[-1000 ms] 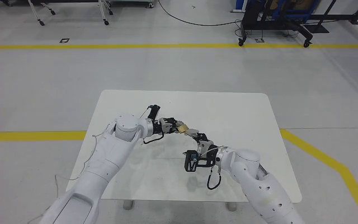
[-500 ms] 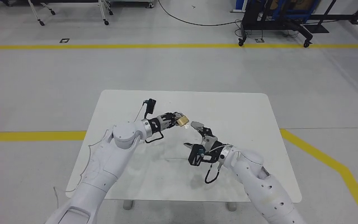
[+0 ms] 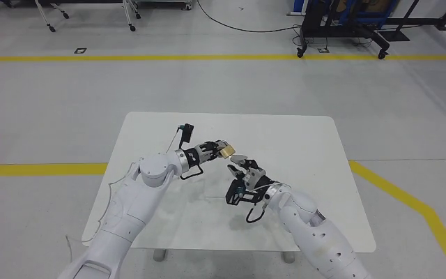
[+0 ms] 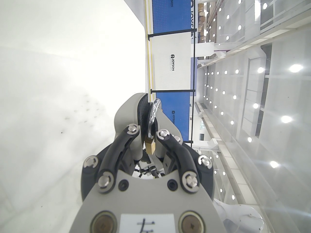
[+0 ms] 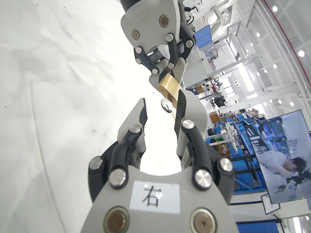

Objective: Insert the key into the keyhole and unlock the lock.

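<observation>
A small brass lock [image 3: 226, 149] hangs above the middle of the white table [image 3: 300, 136], with my left gripper [image 3: 219, 148] shut on it. In the left wrist view the silver shackle [image 4: 154, 111] sits between the pads and the brass body [image 4: 150, 147] shows just below it. The right wrist view shows the lock [image 5: 168, 85] with the silver key [image 5: 166, 104] sticking out of its end. My right gripper [image 5: 163, 109] is open, and the key head lies between its fingertips [image 5: 181, 107], close to one pad. In the top view the right gripper [image 3: 236, 162] sits just short of the lock.
Bare white tabletop surrounds both arms, with its front edge near the right elbow. A black cable loops off the right wrist [image 3: 256, 209]. Yellow floor lines [image 3: 209, 57] and wheeled stands [image 3: 341, 31] lie beyond the table.
The two grippers were joined at the lock; the left one lifted the lock a little. The right gripper partly closed as its wrist swung left, back toward the lock.
</observation>
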Controlling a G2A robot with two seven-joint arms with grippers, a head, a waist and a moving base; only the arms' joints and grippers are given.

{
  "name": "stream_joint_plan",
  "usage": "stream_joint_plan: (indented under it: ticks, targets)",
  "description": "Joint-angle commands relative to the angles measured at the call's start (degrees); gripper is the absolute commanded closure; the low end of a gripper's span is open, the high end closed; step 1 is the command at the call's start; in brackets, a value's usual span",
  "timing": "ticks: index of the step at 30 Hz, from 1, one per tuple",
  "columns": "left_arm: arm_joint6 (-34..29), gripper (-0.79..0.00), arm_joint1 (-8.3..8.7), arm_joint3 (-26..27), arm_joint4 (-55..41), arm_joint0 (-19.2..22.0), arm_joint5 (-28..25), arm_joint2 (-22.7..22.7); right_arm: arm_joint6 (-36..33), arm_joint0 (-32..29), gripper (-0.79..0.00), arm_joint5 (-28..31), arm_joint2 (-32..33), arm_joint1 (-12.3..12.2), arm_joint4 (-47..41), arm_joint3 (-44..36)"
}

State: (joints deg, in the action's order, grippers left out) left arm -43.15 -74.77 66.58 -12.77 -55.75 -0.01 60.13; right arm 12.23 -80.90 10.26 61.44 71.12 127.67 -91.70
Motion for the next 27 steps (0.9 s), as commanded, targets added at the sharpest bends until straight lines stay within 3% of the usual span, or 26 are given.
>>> stream_joint_plan:
  ticks: [1,3,5,6,17,27]
  targets:
    - [-0.06,0.0,0.0,0.07,0.08,-0.04,0.04,-0.06,-0.07,0.06,-0.277,-0.03,-0.05,0.0,-0.02,0.04]
    - [-0.14,0.0,0.01,0.09,0.16,-0.03,0.06,-0.07,-0.09,0.13,-0.243,-0.19,-0.1,0.01,-0.15,0.13]
    - [-0.12,0.0,0.02,0.15,0.27,-0.05,-0.06,-0.1,0.1,0.18,-0.046,-0.2,-0.17,0.01,-0.41,0.24]
    - [-0.19,0.0,0.03,0.17,0.36,-0.05,-0.08,-0.13,0.13,0.25,0.0,-0.23,-0.17,0.02,-0.52,0.32]
    - [-0.95,0.0,0.1,0.49,1.03,-0.13,-0.85,-0.35,2.31,0.56,0.0,1.26,0.79,0.02,-6.01,1.64]
    - [-1.75,0.0,0.3,1.48,2.6,-0.56,-3.93,-0.51,13.72,2.19,0.0,10.39,4.54,-0.41,-21.1,7.31]
